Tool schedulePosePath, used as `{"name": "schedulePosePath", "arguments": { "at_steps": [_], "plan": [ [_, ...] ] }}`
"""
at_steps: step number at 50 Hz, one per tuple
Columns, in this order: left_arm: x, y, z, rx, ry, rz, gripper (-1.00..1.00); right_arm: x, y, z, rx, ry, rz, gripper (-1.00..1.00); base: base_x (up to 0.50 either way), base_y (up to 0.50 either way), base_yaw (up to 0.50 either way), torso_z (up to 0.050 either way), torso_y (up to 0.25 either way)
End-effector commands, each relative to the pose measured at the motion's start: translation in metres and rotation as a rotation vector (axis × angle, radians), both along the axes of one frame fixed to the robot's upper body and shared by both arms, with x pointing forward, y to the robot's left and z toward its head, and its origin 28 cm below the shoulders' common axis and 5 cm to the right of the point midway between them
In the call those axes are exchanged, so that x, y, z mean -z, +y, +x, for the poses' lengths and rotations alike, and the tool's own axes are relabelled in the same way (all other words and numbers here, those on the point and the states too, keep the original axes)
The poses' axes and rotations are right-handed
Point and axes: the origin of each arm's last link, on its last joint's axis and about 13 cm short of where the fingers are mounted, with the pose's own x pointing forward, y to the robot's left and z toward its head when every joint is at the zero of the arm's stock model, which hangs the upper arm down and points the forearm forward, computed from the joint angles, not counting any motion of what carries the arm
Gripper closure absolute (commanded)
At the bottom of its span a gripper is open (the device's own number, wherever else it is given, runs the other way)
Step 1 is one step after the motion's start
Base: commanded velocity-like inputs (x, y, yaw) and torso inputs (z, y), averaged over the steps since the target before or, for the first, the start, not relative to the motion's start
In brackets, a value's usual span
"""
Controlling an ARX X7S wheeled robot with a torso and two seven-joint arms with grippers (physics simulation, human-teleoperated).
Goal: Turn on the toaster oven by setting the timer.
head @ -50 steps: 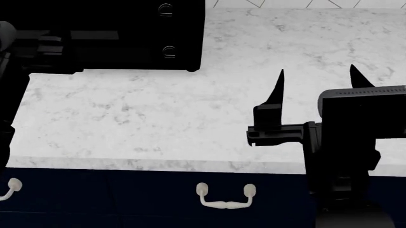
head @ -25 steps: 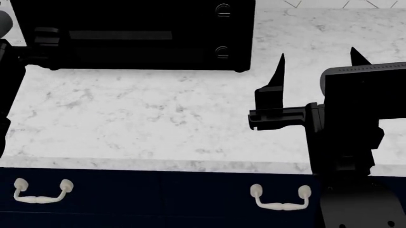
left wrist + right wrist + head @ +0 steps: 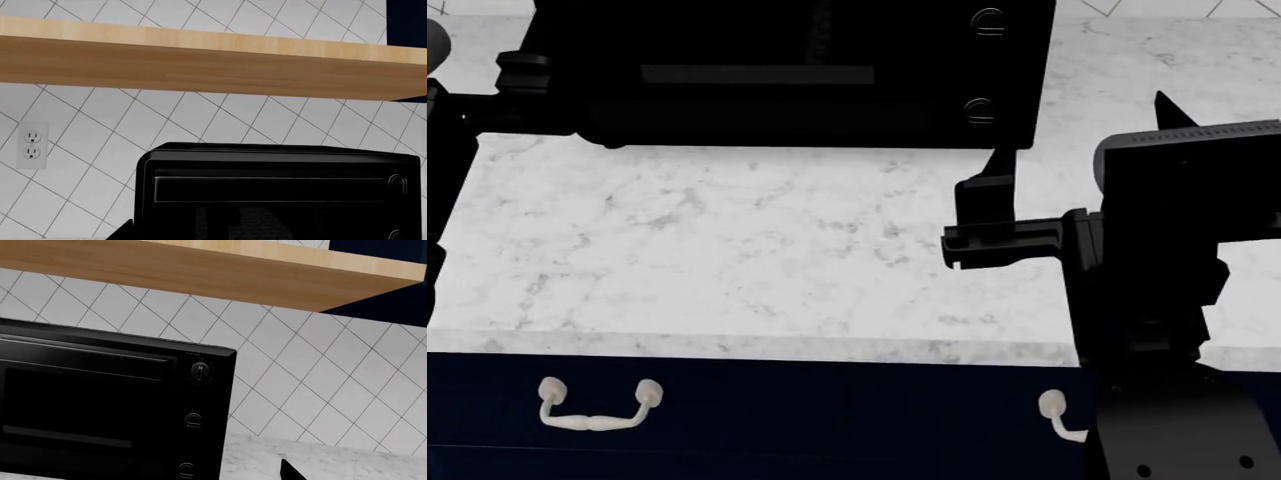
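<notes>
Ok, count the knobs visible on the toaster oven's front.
3, stacked down the toaster oven's right edge in the right wrist view: top knob, middle knob, bottom knob. More may sit below the frame.

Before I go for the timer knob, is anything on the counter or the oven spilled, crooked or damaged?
Nothing stands out. The toaster oven sits square on the marble counter, door shut, its knobs intact. The counter shows no spill. The right gripper hangs open in front of the oven, touching nothing.
</notes>
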Motion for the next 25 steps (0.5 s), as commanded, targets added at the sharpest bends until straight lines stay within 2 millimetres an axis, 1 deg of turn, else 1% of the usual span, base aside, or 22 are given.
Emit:
{"name": "schedulePosePath", "arguments": {
  "at_steps": [1,11,25],
  "plan": [
    [-0.0020,-0.0003,-0.0010,0.003,-0.006,-0.004,-1.00,-0.0058,0.0022,-0.0010,-0.013,-0.008,-0.004,-1.00,0.27,0.00,0.00,0.000,0.000],
    [-0.0015,-0.0006,-0.0015,0.004,-0.005,-0.005,-1.00,-0.0022,0.0014,-0.0007,-0.011,-0.003,-0.003,-1.00,0.33,0.00,0.00,0.000,0.000],
    [-0.0006,0.0002,-0.0012,0.002,-0.006,-0.005,-1.00,-0.0033,0.0023,-0.0007,-0.015,-0.002,-0.007,-1.00,0.35,0.00,0.00,0.000,0.000]
  ]
}}
